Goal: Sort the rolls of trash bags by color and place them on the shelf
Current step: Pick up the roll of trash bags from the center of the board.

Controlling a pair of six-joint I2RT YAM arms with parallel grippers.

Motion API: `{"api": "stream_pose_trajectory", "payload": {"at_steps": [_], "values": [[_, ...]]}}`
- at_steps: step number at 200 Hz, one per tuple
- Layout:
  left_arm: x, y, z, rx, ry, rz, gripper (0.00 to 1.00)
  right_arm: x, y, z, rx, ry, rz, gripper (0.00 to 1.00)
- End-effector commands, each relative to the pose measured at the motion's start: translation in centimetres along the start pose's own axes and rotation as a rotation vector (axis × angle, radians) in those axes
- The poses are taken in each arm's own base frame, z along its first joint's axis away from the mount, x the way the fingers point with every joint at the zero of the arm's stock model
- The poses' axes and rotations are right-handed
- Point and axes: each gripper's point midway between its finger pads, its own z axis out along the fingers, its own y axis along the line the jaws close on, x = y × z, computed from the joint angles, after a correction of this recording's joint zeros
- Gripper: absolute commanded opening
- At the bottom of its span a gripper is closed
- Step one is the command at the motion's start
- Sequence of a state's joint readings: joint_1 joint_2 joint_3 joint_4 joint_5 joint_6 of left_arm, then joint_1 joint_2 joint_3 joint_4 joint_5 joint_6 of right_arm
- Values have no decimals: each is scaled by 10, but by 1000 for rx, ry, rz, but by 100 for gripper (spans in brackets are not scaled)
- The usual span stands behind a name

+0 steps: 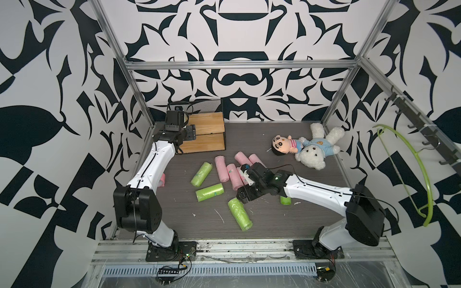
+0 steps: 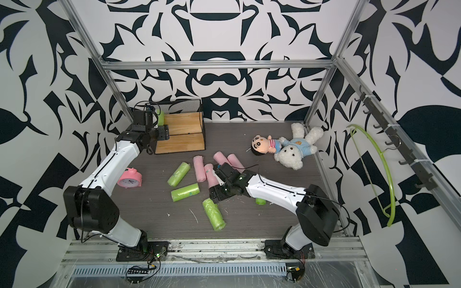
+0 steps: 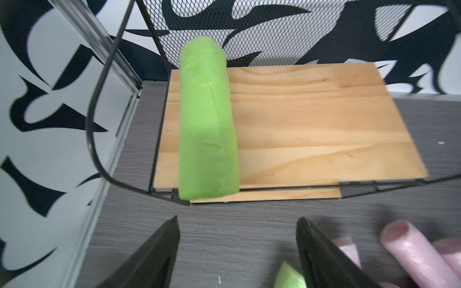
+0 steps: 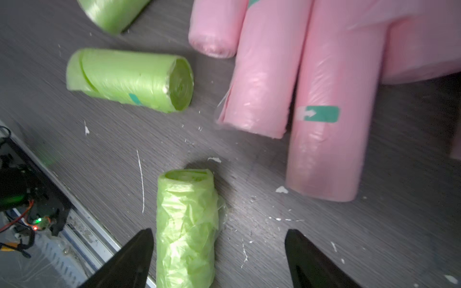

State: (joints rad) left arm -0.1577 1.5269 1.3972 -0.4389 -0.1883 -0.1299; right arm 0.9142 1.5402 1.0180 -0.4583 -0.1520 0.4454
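The crinkled green roll (image 4: pixel 185 224) lies on the table (image 4: pixel 112 149), off-centre between the right gripper's (image 4: pixel 218 233) spread fingers, so centre first, then squeeze its soft middle gently; the left gripper (image 3: pixel 238 220) gapes empty before the shelf (image 3: pixel 324 112), which bears one smooth green roll (image 3: pixel 207 119).

Your cell is closed in by white walls (image 1: pixel 50 74) printed with bold black leaf-like shapes. A silver aluminium frame (image 1: pixel 239 65) runs up the corners and across the back.

Floor (image 1: pixel 274 224): dark grey wood-grain board, with small white scraps (image 1: pixel 219 215) scattered on it.

On your right-hand wall, a dark hook rail (image 1: pixel 419 126) slants toward the front. A lime-green hanger (image 1: pixel 424 178) hangs from it.

Front edge: slotted metal rails (image 1: pixel 237 250), then a ribbed vent strip (image 1: pixel 212 270).

Light is even and soft, shadows faint.
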Motion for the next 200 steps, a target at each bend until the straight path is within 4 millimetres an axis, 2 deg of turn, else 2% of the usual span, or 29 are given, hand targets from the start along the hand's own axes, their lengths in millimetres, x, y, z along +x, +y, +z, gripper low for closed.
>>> {"api": "stream_pose_trajectory", "payload": {"at_steps": [1,35,69,78,116,131,148,171,200], "values": [[-5,-27,-32,171,-54,-95,81,-3,25,-1,-16,9,-45,87],[8,-44,-52,266,-56,-147,82,14,35,25,40,65,-56,85],[15,-64,-66,355,-60,-163,82,16,36,47,126,78,-71,77],[10,-67,-80,369,-88,-155,83,17,33,50,167,80,-87,73],[12,-70,-96,397,-113,-165,83,15,29,52,233,52,-111,52],[16,-74,-103,432,-118,-177,83,4,31,41,232,-2,-119,46],[22,-81,-112,494,-119,-200,84,-17,35,19,209,-94,-127,45],[31,-94,-124,604,-124,-242,84,-52,43,-24,103,-255,-84,44],[40,-107,-140,733,-123,-292,84,-95,36,-83,-49,-468,39,42]]}}
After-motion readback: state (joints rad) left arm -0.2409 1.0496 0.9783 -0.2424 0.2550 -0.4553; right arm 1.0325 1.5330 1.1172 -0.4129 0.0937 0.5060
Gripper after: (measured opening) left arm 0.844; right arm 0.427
